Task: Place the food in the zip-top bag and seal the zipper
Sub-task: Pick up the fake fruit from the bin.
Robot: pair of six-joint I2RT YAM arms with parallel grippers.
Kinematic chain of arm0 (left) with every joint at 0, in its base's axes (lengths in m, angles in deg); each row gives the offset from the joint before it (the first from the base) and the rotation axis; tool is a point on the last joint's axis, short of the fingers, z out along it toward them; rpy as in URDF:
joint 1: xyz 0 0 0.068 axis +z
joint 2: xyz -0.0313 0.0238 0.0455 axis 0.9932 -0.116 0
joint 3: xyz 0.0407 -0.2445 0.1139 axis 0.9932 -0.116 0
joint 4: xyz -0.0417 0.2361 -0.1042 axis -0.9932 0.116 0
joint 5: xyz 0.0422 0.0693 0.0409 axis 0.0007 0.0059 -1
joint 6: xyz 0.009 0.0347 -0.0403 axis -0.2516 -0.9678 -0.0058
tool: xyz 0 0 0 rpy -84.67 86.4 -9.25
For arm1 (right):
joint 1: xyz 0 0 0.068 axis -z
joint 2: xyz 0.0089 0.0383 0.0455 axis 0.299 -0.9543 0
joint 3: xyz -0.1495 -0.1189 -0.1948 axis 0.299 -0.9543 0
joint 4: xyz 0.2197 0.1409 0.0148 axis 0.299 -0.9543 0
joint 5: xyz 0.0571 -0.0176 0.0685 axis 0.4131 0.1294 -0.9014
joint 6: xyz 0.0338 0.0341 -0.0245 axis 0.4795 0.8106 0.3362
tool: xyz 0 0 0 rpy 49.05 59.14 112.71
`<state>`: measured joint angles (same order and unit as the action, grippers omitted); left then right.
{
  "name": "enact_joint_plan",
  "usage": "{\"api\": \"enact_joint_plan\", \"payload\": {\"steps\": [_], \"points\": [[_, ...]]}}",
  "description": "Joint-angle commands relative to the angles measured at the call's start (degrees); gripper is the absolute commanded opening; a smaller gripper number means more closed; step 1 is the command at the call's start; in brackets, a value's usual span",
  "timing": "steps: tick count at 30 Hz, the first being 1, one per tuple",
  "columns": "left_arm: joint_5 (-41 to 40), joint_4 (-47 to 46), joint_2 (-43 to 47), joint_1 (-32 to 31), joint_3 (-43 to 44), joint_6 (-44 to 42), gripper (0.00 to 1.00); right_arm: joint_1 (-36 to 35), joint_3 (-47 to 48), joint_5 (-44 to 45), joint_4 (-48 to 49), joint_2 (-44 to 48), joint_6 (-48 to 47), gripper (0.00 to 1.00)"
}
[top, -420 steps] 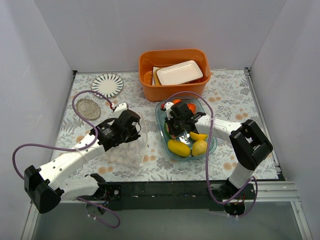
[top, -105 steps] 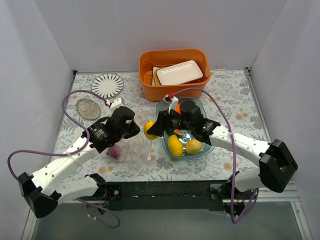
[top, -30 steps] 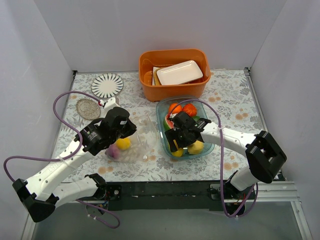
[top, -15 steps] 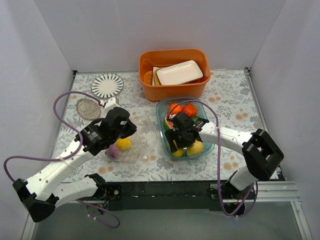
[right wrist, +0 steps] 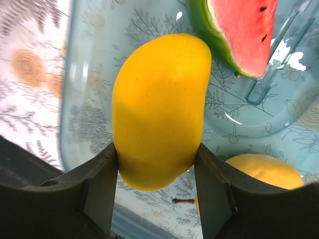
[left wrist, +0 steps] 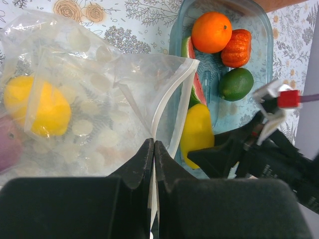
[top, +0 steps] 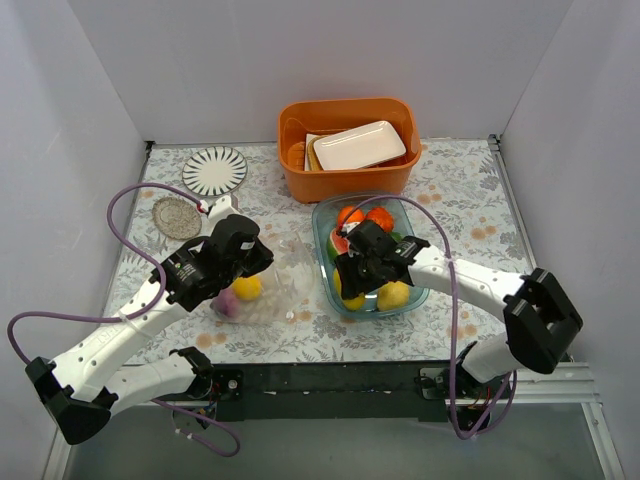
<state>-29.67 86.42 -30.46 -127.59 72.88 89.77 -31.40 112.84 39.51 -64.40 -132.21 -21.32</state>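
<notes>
The zip-top bag (top: 278, 288) lies on the table with a yellow lemon (top: 247, 288) and a purple onion (top: 226, 305) inside. My left gripper (left wrist: 153, 145) is shut on the zipper (left wrist: 173, 102) at the bag's mouth and holds that edge up. The blue-tinted tray (top: 422, 290) holds the orange (left wrist: 212, 32), the small orange pumpkin (left wrist: 237, 47), the dark green fruit (left wrist: 236, 83), the watermelon slice (right wrist: 239, 30) and a pear (right wrist: 264, 172). My right gripper (right wrist: 157, 164) is down in the tray, with both fingers pressed against the sides of the yellow mango (right wrist: 159, 104).
An orange bin (top: 300, 175) with a white dish (top: 360, 145) stands behind the tray. A striped plate (top: 215, 170) and a woven coaster (top: 177, 217) lie at the back left. White walls close in three sides of the table.
The right gripper's jaws have closed in on the mango in the tray. The left arm has moved up with the bag's edge in its grip.
</notes>
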Motion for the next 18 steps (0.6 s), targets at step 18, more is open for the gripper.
{"api": "enact_joint_plan", "payload": {"steps": [18], "points": [[2.0, -2.6, -0.4, 0.0, -1.3, -0.4, 0.00, -0.4, 4.2, -12.5, 17.3, 11.1, 10.1, 0.32]]}}
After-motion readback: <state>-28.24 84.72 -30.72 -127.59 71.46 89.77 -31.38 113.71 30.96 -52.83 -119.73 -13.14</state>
